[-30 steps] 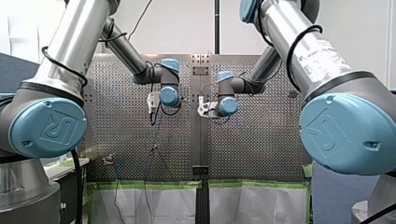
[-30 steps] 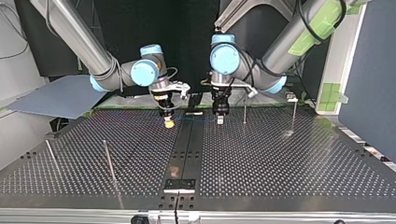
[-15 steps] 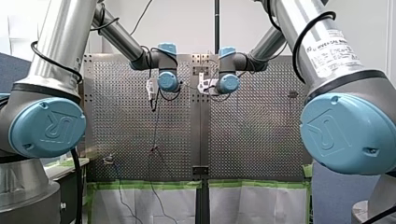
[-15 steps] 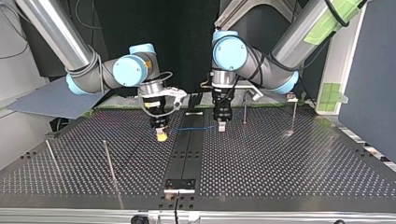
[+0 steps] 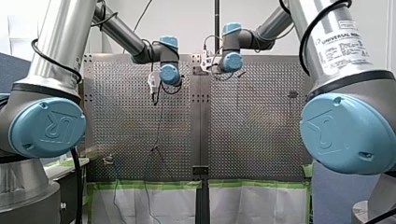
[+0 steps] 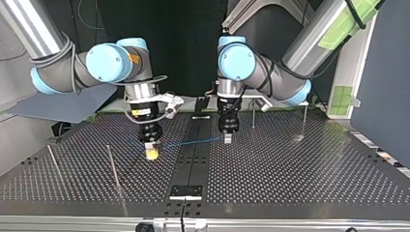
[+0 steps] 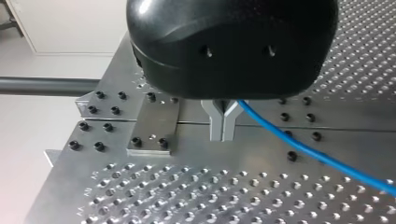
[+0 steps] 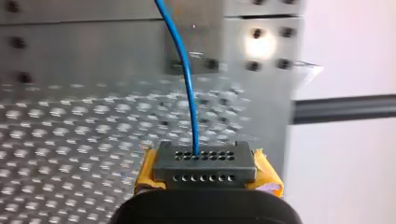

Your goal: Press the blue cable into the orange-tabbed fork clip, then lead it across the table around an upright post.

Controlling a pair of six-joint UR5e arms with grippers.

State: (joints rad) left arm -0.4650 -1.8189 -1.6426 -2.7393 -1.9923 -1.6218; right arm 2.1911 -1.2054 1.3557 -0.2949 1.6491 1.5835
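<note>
The blue cable [image 6: 193, 142] runs taut just above the table between my two grippers in the top view. My left gripper [image 6: 227, 138], at that view's middle right, points down. Its metal fingers [image 7: 223, 126] are shut on the cable [image 7: 299, 147], which leads away to one side. My right gripper [image 6: 152, 153], with yellow pads, hangs at the middle left. It is shut on a grey block with holes, which the cable goes into. No orange-tabbed clip is clearly recognisable. In the front view both wrists are high over the far part of the table.
Thin upright posts stand at the top view's left [image 6: 112, 166] [image 6: 52, 159] and behind my left gripper [image 6: 253, 114] [image 6: 304, 121]. A black centre strip [image 6: 193, 159] runs down the perforated table [image 6: 290, 174]. A small fixture [image 5: 108, 160] sits near the front view's lower left edge.
Both grippers have come nearer to the top view's camera. My right gripper also went towards that view's left, and a longer stretch of cable now spans between them.
</note>
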